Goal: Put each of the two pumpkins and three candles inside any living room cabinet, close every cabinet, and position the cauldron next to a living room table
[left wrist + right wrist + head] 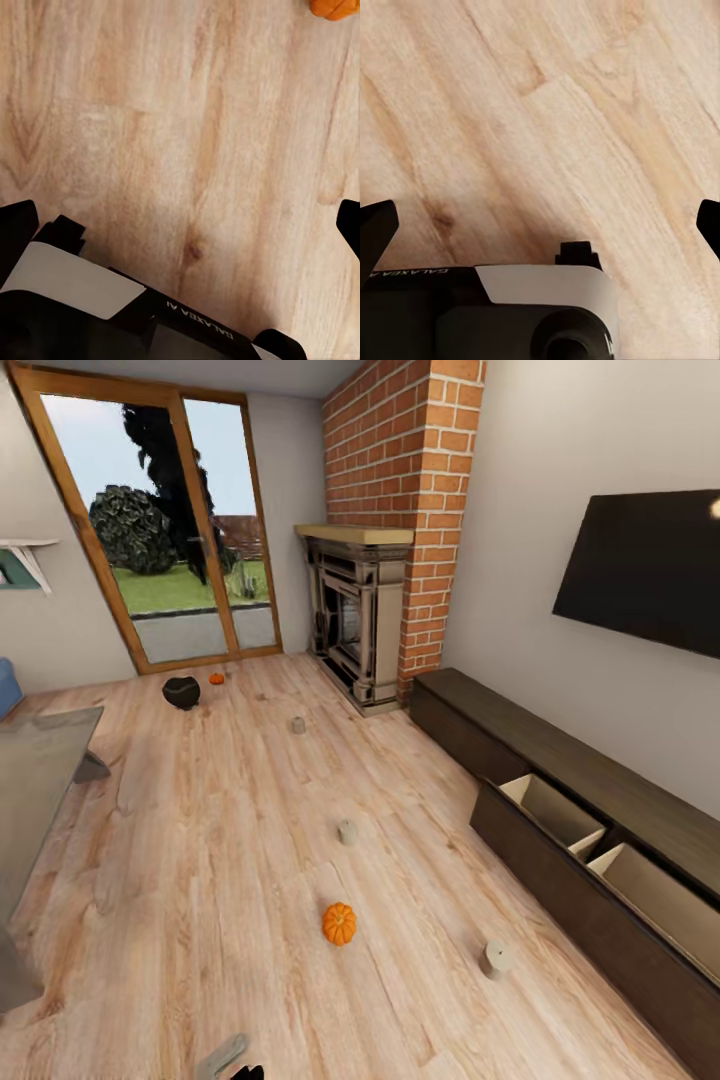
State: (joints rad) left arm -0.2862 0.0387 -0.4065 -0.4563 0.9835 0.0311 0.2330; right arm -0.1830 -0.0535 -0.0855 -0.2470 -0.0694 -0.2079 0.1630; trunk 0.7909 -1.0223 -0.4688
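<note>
Lying on the floor: near pumpkin, ahead of the robot; far pumpkin beside the cauldron by the glass door; three candles. Cabinet along the right wall, one drawer open. Left tool and right tool: fingers spread wide, both empty, over bare floor. Near pumpkin's edge shows in the left wrist view; left arm judged nearer.

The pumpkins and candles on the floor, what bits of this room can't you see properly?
- Far pumpkin, head view: too small for detail.
- Near pumpkin, left wrist view: cut off by the edge.
- Open drawer, head view: front panel hides its bottom.
- Cauldron, head view: too dark and distant to see inside.
</note>
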